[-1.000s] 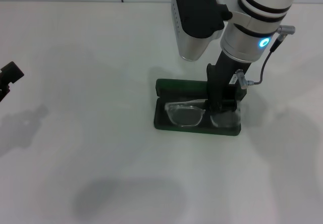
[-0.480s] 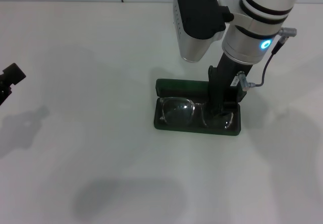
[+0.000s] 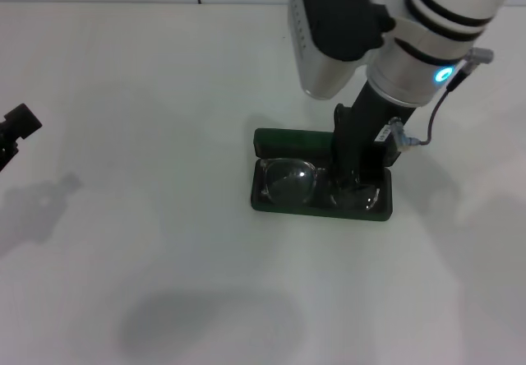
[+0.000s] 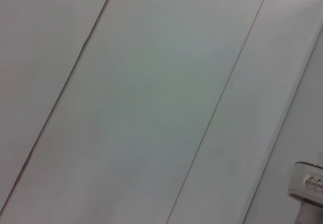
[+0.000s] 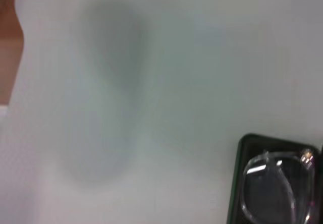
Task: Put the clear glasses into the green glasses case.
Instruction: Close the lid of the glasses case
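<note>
The green glasses case (image 3: 321, 182) lies open on the white counter (image 3: 164, 135), its lid raised along the far edge. Inside its dark tray lie the clear glasses (image 3: 316, 184), flat, lenses side by side and spanning nearly the whole tray. The right wrist view shows one lens (image 5: 272, 188) resting within the case's rim (image 5: 234, 183). The right hand (image 3: 349, 176) reaches down into the case over the right lens; whether it is clenched or released cannot be told. The left hand (image 3: 15, 131) sits at the counter's far left edge, well apart from the case.
</note>
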